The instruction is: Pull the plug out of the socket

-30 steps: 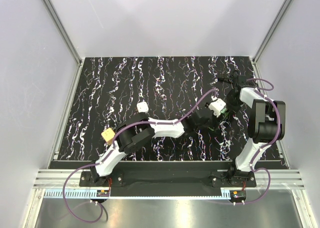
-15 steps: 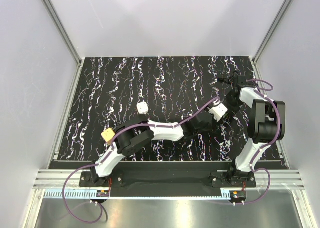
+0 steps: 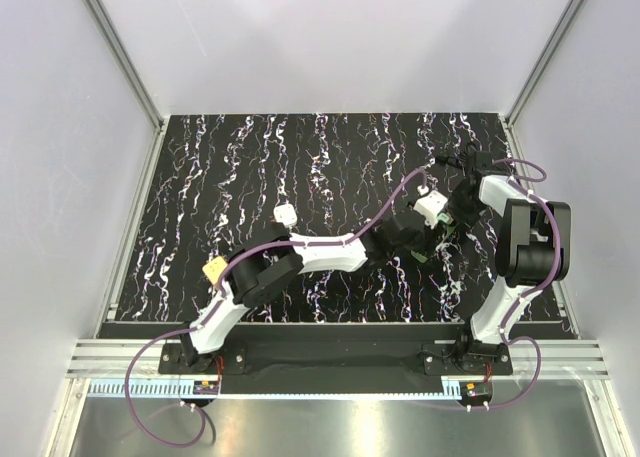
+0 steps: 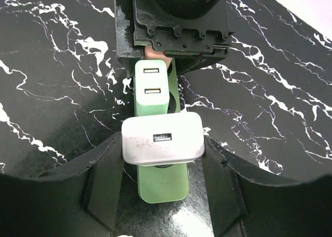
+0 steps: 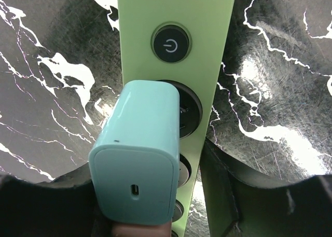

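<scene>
Enclosure: pale grey walls (image 3: 330, 47) on the left, far and right sides, with aluminium frame rails (image 3: 120, 52) running up the far corners. Surface (image 3: 250, 177): black, veined in white like marble, lit glossy in places. Socket (image 4: 162, 187): a long, narrow green strip lying flat on the right part of the surface, midway between near and far, just left of the right arm; it has a round power button (image 5: 171, 45) and a row of round black outlet holes. Plug (image 4: 162, 141): a white block charger over the socket; whether its pins are seated cannot be told. Left gripper (image 4: 162, 146): reaches across from the left and is clenched on the plug, one finger against each side. Right gripper (image 5: 148, 164): straddles the socket at its button end, with its fingers pressed to the long edges. White cube (image 3: 285, 214): near the centre of the surface. Tan block (image 3: 214, 270): near left, beside the left arm. Purple cables (image 3: 395, 202): one along each arm.
</scene>
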Robot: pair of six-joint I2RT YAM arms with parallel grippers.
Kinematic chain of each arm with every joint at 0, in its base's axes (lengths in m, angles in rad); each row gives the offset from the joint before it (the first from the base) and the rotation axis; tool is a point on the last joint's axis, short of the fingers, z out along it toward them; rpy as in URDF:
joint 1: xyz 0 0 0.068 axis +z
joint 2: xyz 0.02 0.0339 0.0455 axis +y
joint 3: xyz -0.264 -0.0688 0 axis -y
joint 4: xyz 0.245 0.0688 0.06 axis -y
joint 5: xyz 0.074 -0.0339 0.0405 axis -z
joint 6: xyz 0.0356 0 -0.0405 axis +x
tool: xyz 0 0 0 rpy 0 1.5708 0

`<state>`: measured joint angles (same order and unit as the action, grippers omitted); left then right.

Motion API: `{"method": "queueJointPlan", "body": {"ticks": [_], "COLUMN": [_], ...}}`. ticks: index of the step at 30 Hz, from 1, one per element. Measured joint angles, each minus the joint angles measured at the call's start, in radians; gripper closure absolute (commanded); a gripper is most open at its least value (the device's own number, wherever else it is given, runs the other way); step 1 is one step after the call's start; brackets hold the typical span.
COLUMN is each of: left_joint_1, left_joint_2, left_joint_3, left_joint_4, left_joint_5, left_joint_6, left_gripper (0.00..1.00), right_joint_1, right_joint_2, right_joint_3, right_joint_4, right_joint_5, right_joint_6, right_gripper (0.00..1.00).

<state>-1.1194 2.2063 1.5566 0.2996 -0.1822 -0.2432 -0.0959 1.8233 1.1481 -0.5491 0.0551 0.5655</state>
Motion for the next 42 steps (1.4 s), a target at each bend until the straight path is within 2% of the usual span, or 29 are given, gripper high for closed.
{"method": "queueJointPlan", "body": {"ticks": [4,14,18,34,39,42], "left_joint_1": [0.003,-0.072,-0.086,0.002,-0.013,-0.056], "left_joint_2": [-0.006,-0.008,-0.008,-0.025,-0.025,-0.025], "left_joint_3": [-0.013,-0.03,-0.035,-0.062,-0.061,-0.057], "left_joint_4": [0.01,0.051,0.058,0.081,0.082,0.098], "left_joint_5": [0.01,-0.1,-0.128,0.0,-0.016,-0.091], "left_joint_6": [0.003,0.249,0.294,0.003,0.045,0.157], "left_gripper": [1.0,1.0,1.0,1.0,1.0,1.0], "right_joint_1": [0.001,0.002,0.002,0.005,0.005,0.005], "right_joint_2": [0.0,0.0,-0.001,0.0,0.0,0.0], "right_joint_3": [0.0,0.0,0.0,-0.001,-0.001,-0.001], "right_joint_4": [0.001,-0.014,-0.02,-0.004,-0.003,0.0], "right_joint_5": [0.0,-0.016,-0.023,-0.001,0.0,0.009], "right_joint_6": [0.001,0.008,0.009,0.009,0.009,0.005], "right_gripper": [1.0,1.0,1.0,1.0,1.0,1.0]}}
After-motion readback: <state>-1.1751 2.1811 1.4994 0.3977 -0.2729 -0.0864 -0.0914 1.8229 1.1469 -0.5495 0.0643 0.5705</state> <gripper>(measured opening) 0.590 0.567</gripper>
